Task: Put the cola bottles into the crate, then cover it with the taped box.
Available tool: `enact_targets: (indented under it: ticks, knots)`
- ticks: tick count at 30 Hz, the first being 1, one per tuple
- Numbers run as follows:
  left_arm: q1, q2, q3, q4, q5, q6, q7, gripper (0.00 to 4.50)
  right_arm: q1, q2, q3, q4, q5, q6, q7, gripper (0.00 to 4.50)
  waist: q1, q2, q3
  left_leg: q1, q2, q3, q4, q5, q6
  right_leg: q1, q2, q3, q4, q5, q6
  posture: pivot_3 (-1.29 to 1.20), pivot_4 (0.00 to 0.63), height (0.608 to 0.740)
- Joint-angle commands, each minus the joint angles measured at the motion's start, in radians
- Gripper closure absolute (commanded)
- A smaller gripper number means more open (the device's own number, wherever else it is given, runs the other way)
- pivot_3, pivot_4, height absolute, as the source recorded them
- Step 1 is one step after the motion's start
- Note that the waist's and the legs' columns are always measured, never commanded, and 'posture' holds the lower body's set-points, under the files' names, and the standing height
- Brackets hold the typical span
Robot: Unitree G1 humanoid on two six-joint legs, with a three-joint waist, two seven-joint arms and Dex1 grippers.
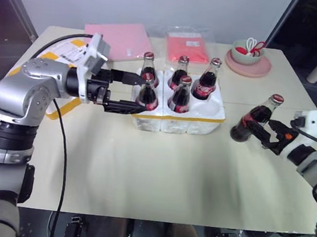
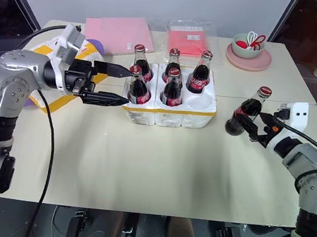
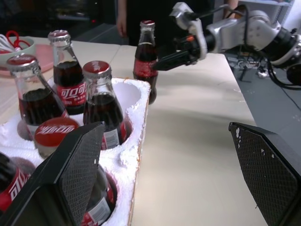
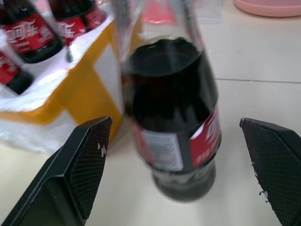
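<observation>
Cola bottles (image 1: 180,86), five, are seated in the crate (image 1: 210,120); a sixth (image 1: 253,122) is straddled, ungripped, by the right gripper's (image 1: 272,133) wide jaws. Left gripper (image 1: 126,93) jaws are spread wide beside a front bottle; the taped box (image 1: 62,56) is partly hidden.

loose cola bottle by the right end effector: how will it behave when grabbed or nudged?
The loose cola bottle is tall on a narrow base and stands upright, so a high nudge would likely tip it. Its round body would probably roll on the table. It looks full and glassy: likely heavy for its size, stiff and slick between the open right end effector fingers.
</observation>
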Motion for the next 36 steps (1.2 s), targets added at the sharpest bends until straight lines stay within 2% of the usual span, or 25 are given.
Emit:
enact_targets:
  ticks: [1,5,8,10,13,19,27,36]
  knots:
    - [-0.005,0.002,0.022,-0.042,-0.032,0.011,0.006,0.08,-0.058,0.005,0.028,0.084,-0.044,-0.070,0.018,0.00,0.000,0.000,0.000,0.000,0.000,0.000,0.000,0.000,0.000,0.000,0.000,0.000,0.000,0.000,0.000,0.00,0.150,0.740]
    - [-0.014,0.004,0.030,-0.051,-0.054,0.029,0.014,0.08,-0.095,0.020,0.059,0.167,-0.075,-0.115,0.036,0.00,0.000,0.000,0.000,0.000,0.000,0.000,0.000,0.000,0.000,0.000,0.000,0.000,0.000,0.000,0.000,0.00,0.150,0.740]
    - [-0.019,0.005,0.028,-0.053,-0.058,0.030,0.017,0.00,-0.117,0.035,0.053,0.189,-0.070,-0.129,0.035,0.86,0.001,0.000,0.000,0.000,0.000,0.000,0.000,0.000,0.000,0.000,0.000,0.000,0.000,0.000,0.000,0.00,0.150,0.740]
    - [-0.017,0.007,0.027,-0.056,-0.059,0.029,0.018,0.00,-0.122,0.037,0.046,0.177,-0.065,-0.133,0.042,1.73,0.002,0.000,0.000,0.000,0.000,0.000,0.000,0.000,0.000,0.000,0.000,0.000,0.000,0.000,0.000,0.00,0.150,0.740]
    - [-0.015,0.008,0.029,-0.058,-0.062,0.030,0.023,0.00,-0.137,0.039,0.010,0.134,-0.034,-0.138,0.037,1.70,0.000,0.000,0.000,0.000,0.000,0.000,0.000,0.000,0.000,0.000,0.000,0.000,0.000,0.000,0.000,0.00,0.150,0.740]
    - [-0.011,0.013,0.044,-0.059,-0.070,0.041,0.039,0.00,-0.290,0.053,-0.065,0.014,0.158,-0.054,0.009,1.70,-0.006,0.008,0.005,-0.004,0.000,0.001,0.000,0.000,0.000,-0.006,0.000,0.000,0.002,0.000,0.000,0.00,0.150,0.740]
    - [0.008,0.036,0.057,-0.053,-0.061,0.021,0.055,0.00,-0.413,0.084,0.024,-0.064,0.274,0.074,-0.022,1.70,0.001,0.007,0.005,-0.005,0.000,0.001,-0.002,0.000,0.000,-0.006,0.001,0.000,0.001,0.000,0.000,0.00,0.150,0.740]
    - [0.031,0.053,0.082,-0.079,-0.072,0.020,0.089,0.00,-0.355,0.038,0.230,-0.044,0.064,-0.007,0.057,1.70,0.000,0.007,0.006,-0.006,-0.001,0.001,-0.001,-0.001,0.001,-0.007,-0.001,0.000,0.001,0.000,0.001,0.00,0.150,0.740]
